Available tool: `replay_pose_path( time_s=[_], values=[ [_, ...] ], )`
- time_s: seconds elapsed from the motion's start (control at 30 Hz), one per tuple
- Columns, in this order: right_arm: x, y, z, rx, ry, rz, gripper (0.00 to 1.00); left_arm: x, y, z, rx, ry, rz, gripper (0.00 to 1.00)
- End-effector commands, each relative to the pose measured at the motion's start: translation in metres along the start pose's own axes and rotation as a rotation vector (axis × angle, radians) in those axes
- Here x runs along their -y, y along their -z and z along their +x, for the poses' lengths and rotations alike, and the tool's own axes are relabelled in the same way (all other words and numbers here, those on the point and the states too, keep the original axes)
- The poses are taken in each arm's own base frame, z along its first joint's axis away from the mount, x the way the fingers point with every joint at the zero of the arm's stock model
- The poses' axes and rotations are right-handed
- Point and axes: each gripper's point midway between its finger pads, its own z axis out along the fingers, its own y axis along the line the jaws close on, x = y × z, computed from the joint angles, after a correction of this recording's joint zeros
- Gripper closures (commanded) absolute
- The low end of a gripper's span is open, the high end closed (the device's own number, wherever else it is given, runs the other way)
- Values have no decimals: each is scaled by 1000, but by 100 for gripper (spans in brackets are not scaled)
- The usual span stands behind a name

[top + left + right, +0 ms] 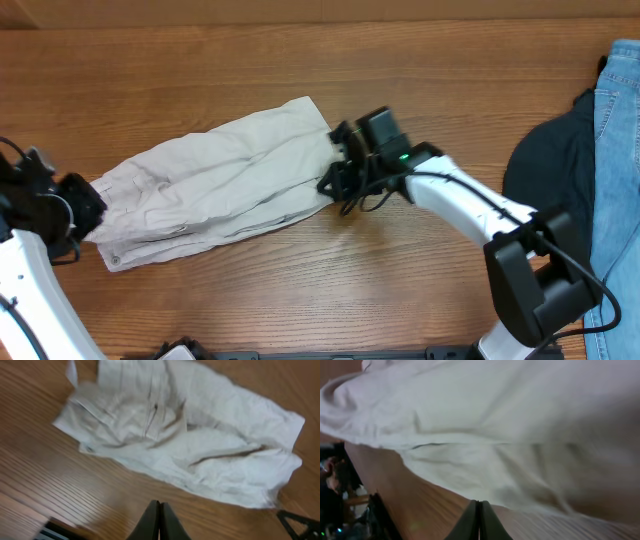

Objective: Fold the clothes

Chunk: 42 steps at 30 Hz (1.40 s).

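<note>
The clothes, a pair of cream shorts, lie flat and slightly crumpled across the middle left of the wooden table, waistband toward the left. The left wrist view shows the shorts spread ahead of my left gripper, whose jaws are pressed together with nothing between them, short of the cloth. My left gripper sits by the waistband end. My right gripper is at the leg-hem end. The right wrist view has the shorts filling the frame just beyond my right gripper, shut and empty over bare wood.
A dark navy garment and blue denim jeans lie piled at the table's right edge. Bare wooden tabletop surrounds the shorts. The right arm's base stands at the front right.
</note>
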Motion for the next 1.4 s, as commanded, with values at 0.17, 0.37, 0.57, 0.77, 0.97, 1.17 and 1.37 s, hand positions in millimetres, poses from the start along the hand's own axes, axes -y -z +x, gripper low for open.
replay_pose_path(
  time_s=[0.17,0.37,0.57,0.77,0.97,1.17,1.37],
  values=[
    [-26,-49,3,41,89,76,96,-11,-61,40,-182,1,39,96],
    [-7,-77,7,21,18,82,96,-7,-62,34,-158,-17,62,96],
    [-38,-75,-62,313,167,-28,96,-6,-63,30,-144,-24,64,96],
    [-90,-25,-136,692,248,-185,96,-7,-63,31,-148,-27,59,96],
    [-50,-25,-105,448,175,-95,96,12,-63,32,-140,-184,148,95],
    [-32,-12,-47,190,93,-22,96,61,-65,50,-130,-519,197,96],
    [-47,-33,-3,43,87,-22,96,71,-24,68,40,-527,110,96]
  ],
)
